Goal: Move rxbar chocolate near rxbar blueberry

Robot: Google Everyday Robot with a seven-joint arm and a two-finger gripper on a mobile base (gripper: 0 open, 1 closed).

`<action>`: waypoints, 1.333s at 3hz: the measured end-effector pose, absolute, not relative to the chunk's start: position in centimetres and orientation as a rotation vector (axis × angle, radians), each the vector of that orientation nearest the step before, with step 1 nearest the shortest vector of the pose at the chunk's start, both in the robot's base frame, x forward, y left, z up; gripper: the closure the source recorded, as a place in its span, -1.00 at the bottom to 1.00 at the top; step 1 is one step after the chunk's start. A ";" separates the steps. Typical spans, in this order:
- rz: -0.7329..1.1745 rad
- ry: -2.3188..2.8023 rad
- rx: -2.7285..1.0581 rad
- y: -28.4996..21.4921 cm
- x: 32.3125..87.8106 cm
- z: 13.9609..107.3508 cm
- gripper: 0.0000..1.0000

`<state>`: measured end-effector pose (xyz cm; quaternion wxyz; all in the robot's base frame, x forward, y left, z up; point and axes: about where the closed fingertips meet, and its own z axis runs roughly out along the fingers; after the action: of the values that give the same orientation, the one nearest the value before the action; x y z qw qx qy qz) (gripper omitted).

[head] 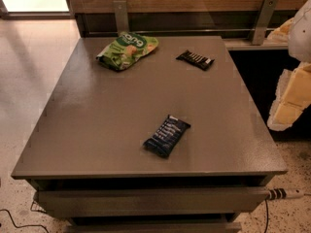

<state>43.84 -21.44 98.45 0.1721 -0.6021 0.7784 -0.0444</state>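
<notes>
Bring the gripper [290,98], right of the table [97,130], fully open, over the rxbar chocolate [195,59] at the far side, pinch across its width, then carry to beside the rxbar blueberry [166,135] near the front.

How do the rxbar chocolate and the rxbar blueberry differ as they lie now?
Colour: the rxbar chocolate is black with white stripes; the rxbar blueberry is dark navy with pale lettering. Size: the chocolate looks slimmer, the blueberry larger. Place: the chocolate lies toward the far edge of the table, the blueberry near the front edge. Both lie flat; the gripper hangs beyond the table's right side, touching neither.
</notes>
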 end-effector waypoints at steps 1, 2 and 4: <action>-0.126 2.209 -1.709 -21.4 43.8 98.5 -1.00; -0.097 2.160 -1.656 -22.3 46.8 99.3 -1.00; 0.142 1.982 -1.457 -25.8 58.1 99.0 -1.00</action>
<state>58.09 -25.83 98.99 0.3324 -0.5577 0.7586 0.0545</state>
